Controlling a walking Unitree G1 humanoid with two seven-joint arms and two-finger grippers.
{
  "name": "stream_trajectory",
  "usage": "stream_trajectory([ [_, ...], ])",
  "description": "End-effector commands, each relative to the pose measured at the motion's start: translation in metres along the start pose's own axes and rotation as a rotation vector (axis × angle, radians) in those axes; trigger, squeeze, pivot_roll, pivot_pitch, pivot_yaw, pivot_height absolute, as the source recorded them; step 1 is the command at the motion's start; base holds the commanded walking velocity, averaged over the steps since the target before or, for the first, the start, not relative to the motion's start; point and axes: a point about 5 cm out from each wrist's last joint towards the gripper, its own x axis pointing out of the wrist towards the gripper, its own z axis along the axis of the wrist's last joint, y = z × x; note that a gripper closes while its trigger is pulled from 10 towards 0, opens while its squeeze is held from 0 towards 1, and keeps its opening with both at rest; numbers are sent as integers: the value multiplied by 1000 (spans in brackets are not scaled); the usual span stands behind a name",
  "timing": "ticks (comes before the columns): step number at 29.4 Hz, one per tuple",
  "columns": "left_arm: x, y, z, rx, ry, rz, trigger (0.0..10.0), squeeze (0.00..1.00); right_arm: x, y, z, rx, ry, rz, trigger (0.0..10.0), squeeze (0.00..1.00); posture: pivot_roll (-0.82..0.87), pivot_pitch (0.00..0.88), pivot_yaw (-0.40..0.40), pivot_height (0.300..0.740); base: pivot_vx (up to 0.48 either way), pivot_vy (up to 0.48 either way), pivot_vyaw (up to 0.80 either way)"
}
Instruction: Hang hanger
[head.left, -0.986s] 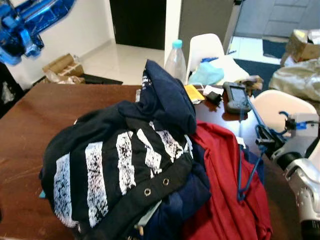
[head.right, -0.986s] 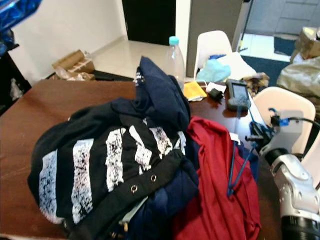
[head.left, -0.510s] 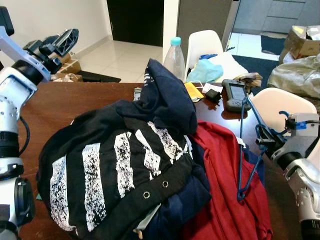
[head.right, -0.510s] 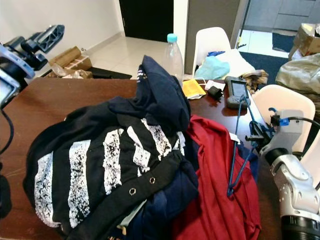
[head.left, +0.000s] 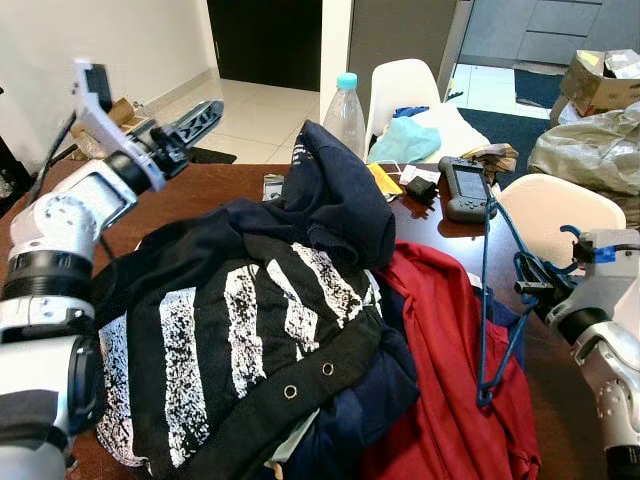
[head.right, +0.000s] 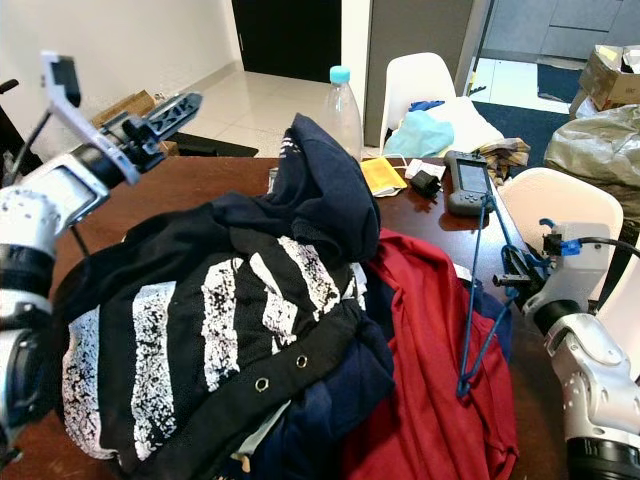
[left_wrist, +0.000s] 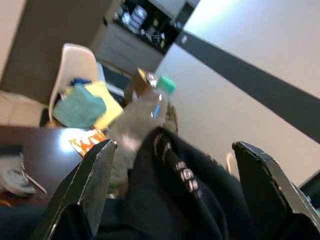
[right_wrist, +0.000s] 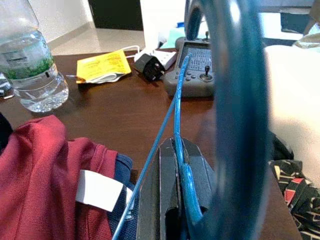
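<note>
The left end effector (head.left: 195, 120) is raised over the left part of the brown tabletop (head.left: 210, 185), its two black fingers (left_wrist: 90, 182) spread wide with nothing between them, pointing toward the clothes. A heap of clothes covers most of the tabletop: a dark hoodie (head.left: 250, 310) with white stripes on top, navy cloth under it, and a red garment (head.left: 450, 370) spilling to the right. Behind the heap stand a bottle (head.left: 346, 115) with a teal cap, a yellow packet (head.left: 385, 182), a black charger (head.left: 420, 187) and a grey controller (head.left: 463, 187). A white chair (head.left: 410, 85) beyond holds a teal cloth (head.left: 410, 140), and a second white chair (head.left: 555, 215) sits just beside the right arm.

The left wrist view looks past the open fingers at the hoodie's raised hood, with the bottle just behind it. The right wrist view shows up close what the head views leave small: the hanger's neck pinched between shut fingers, and a white tag (right_wrist: 97, 190) on the red garment.

The hanger (head.left: 490, 300) is thin, blue and plastic. The right end effector (head.left: 530, 290) holds it at the tabletop's right edge, standing nearly upright over the red garment, its lower end touching the cloth.
</note>
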Motion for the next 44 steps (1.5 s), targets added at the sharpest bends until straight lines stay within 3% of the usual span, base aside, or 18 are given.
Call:
stream_trajectory([
  [1,4,3,-14,-20,75,-3,10000,0,-2,0,1,-10,6,6,10000,0,20,84,-7,740,0,0,0],
  [6,8,4,-21,-30,109,-2,10000,0,-3,-1,2,-14,9,8,10000,0,9,89,-9,740,0,0,0],
  [7,10,10,-25,-38,134,56,10000,0,-5,-3,4,-22,12,8,10000,0,-13,104,-9,740,0,0,0],
  [9,10,10,-25,-38,134,56,10000,0,-5,-3,4,-22,12,8,10000,0,-13,104,-9,740,0,0,0],
  [11,9,23,-34,-91,167,225,10000,0,-14,-10,8,-48,24,-3,10000,0,-58,133,-7,740,0,0,0],
  [14,9,23,-34,-91,167,225,10000,0,-14,-10,8,-48,24,-3,10000,0,-58,133,-7,740,0,0,0],
  [15,7,26,-45,-159,222,289,10000,0,-19,-14,10,-63,32,-10,10000,0,-77,148,-10,740,0,0,0],
  [17,7,26,-45,-159,222,289,10000,0,-19,-14,10,-63,32,-10,10000,0,-77,148,-10,740,0,0,0],
  [18,5,28,-59,-181,304,329,10000,0,-24,-18,13,-77,39,-16,10000,0,-88,159,-13,740,0,0,0],
  [20,5,28,-59,-181,304,329,10000,0,-24,-18,13,-77,39,-16,10000,0,-88,159,-13,740,0,0,0],
  [21,1,29,-72,-169,396,352,10000,0,-26,-19,15,-86,43,-19,10000,0,-91,161,-16,740,0,0,0],
  [23,1,29,-72,-169,396,352,10000,0,-26,-19,15,-86,43,-19,10000,0,-91,161,-16,740,0,0,0],
  [26,-5,31,-85,-73,545,334,10000,0,-25,-19,17,-94,44,-16,10000,0,-84,155,-20,740,0,0,0],
  [31,-7,30,-85,-8,621,284,10000,0,-22,-17,18,-93,41,-12,10000,0,-75,146,-19,740,0,0,0],
  [32,-8,30,-85,11,642,274,3255,0,-21,-16,18,-90,40,-10,10000,0,-73,143,-16,740,0,0,0],
  [33,-8,30,-85,11,642,274,3255,0,-21,-16,18,-90,40,-10,10000,0,-73,143,-16,740,0,0,0],
  [34,-10,32,-84,29,652,273,0,0,-20,-16,19,-88,37,-9,10000,0,-71,140,-15,740,0,0,0],
  [44,-10,36,-67,94,613,305,0,0,-19,-15,19,-79,34,-14,10000,0,-59,126,-8,740,0,0,0],
])
